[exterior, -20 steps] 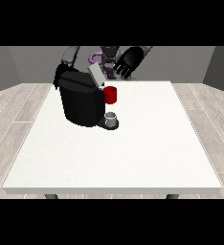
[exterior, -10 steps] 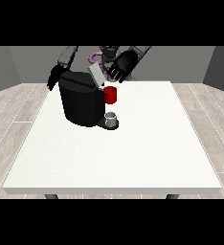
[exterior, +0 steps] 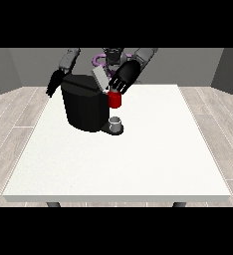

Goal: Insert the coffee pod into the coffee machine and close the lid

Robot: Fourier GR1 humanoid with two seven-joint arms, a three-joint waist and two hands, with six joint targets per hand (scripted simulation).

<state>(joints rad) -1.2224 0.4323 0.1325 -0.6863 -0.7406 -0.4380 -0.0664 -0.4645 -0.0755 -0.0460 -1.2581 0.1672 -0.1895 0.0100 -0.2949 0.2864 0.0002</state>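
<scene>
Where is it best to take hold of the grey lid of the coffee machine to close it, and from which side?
Take the lid at its raised free edge, from above and behind. It stands tilted up over the top of the black coffee machine, so that edge is the most exposed part. The hand at the view's right is already beside it, probably the better one to use.

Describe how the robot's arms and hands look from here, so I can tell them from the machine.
Both arms are grey, segmented sleeves ending in black hands. The hand at the view's right shows glossy black fingers; the hand at the view's left is black too.
</scene>
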